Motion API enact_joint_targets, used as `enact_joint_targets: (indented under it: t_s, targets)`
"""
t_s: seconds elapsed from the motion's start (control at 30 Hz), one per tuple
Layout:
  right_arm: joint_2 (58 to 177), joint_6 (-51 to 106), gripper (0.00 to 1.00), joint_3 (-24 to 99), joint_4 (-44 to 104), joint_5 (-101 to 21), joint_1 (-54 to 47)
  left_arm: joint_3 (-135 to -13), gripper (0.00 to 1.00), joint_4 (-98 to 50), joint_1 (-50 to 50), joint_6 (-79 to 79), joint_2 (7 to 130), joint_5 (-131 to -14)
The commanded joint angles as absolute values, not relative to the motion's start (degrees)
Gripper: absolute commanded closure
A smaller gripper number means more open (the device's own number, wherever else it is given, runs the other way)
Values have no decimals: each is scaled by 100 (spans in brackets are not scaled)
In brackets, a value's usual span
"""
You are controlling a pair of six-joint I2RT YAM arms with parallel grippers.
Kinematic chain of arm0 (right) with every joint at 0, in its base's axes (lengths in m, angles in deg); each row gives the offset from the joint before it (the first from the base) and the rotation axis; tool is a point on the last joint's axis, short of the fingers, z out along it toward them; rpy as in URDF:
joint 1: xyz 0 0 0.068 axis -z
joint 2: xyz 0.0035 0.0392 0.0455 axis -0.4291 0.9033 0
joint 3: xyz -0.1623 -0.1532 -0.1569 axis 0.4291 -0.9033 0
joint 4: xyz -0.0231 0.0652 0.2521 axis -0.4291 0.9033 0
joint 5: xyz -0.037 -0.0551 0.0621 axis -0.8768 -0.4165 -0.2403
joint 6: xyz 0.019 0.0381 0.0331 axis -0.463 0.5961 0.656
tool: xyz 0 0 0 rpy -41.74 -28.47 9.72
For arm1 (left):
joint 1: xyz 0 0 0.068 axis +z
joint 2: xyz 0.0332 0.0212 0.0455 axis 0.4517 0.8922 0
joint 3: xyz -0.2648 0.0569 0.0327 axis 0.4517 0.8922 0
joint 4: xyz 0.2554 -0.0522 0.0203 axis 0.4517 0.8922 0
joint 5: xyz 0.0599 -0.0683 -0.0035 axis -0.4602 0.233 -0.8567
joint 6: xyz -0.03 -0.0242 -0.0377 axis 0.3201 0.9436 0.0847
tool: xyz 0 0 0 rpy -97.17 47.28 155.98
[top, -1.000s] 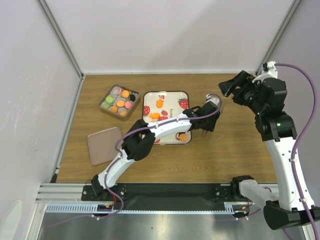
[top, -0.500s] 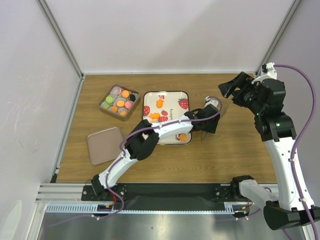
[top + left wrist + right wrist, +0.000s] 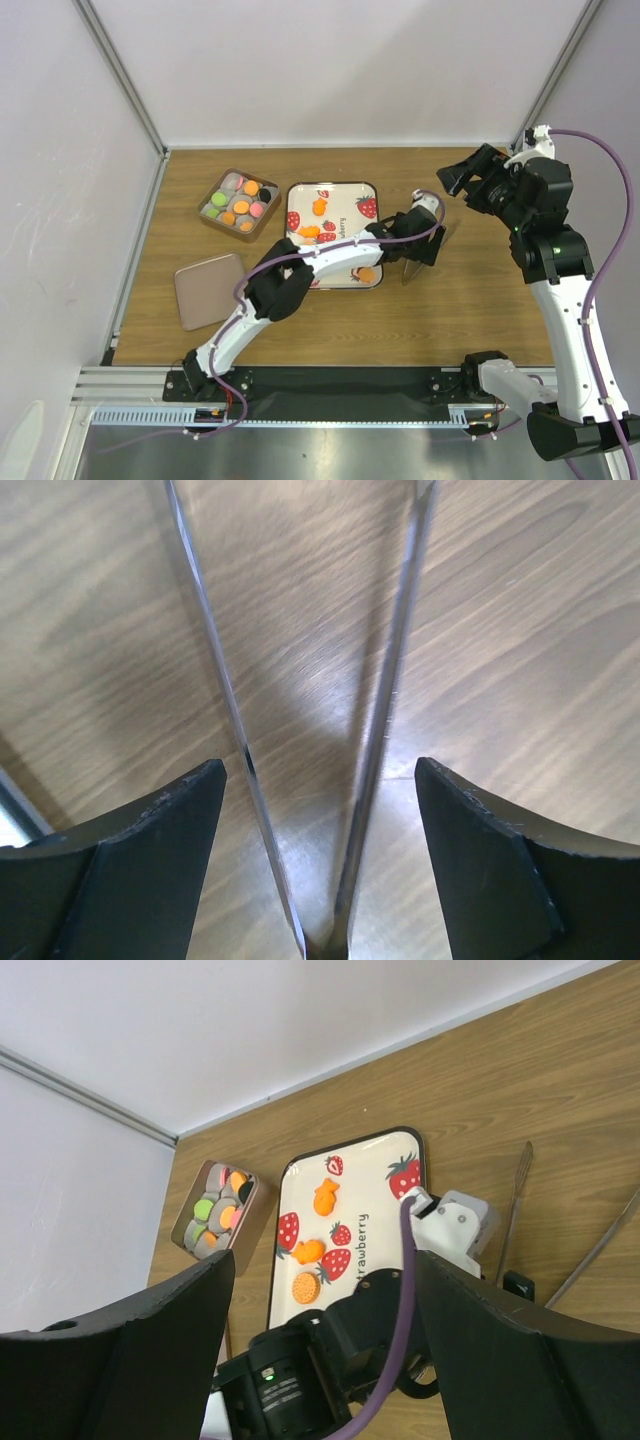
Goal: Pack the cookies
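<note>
Several cookies (image 3: 241, 207) in orange, pink, green and black fill a brown box (image 3: 218, 224) at the back left. Four orange cookies (image 3: 305, 1287) lie on the strawberry-print tray (image 3: 343, 190). My left gripper (image 3: 420, 248) hovers low over the wood just right of the tray. In its wrist view the left gripper (image 3: 320, 770) stands open, with metal tongs (image 3: 225, 680) lying spread in a V between the fingers, touching neither. My right gripper (image 3: 468, 176) is raised at the back right, open and holding nothing, looking down on the tray (image 3: 385, 1200) and the tongs (image 3: 515, 1195).
The box's brown lid (image 3: 208, 290) lies flat at the front left. White walls and metal posts close in the table at the back and sides. The left arm stretches across the tray's near left corner.
The left gripper's fingers have parted and the tongs' arms have sprung apart on the table. The right arm has hardly moved.
</note>
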State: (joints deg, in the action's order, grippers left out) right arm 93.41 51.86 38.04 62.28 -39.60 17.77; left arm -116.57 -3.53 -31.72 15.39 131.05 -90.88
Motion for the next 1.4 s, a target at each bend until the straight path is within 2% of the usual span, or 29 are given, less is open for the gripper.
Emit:
enact_joint_targets:
  t_s: [0.0,0.17,0.4,0.5,0.63,0.73,0.87,0.9,1.03,1.2,1.37]
  targets:
    - [9175,5214,21,4172,6268,-3993,1811,-11603,16,-793,-3195,1326,12112,-9110]
    - [9008,5224,20,4445,6382,-3931,1811,-11226,17,-933,-2985,1404,11375,-9101]
    - [8990,5162,20,4358,6357,-3861,1776,-8960,22,-1522,-2088,2125,9293,-8952]
    - [9077,5241,21,4051,6102,-3799,1593,-8212,23,-1251,-1833,2214,8352,-9249]
    - [9489,5180,21,3734,5724,-4421,471,-7535,20,-277,-1605,2196,7210,-10145]
    - [9815,5109,22,3593,5470,-5282,-373,-7000,18,216,-1069,2371,5972,-10252]
    - [10630,5109,23,3505,5109,-5679,-1139,-6637,15,867,-217,2241,4406,-10514]
    - [10816,5109,24,3514,5038,-5715,-1272,-6611,13,1042,-137,2214,3864,-10629]
    - [12037,5083,26,3986,4792,-5715,-1966,-6479,11,1772,4,2099,2947,-10876]
    - [13907,5065,32,4910,4888,-5417,-2608,-6373,10,2387,4,2108,2470,-10763]
    - [15131,5048,34,5972,5020,-5153,-3005,-6303,10,2608,4,2108,2189,-10534]
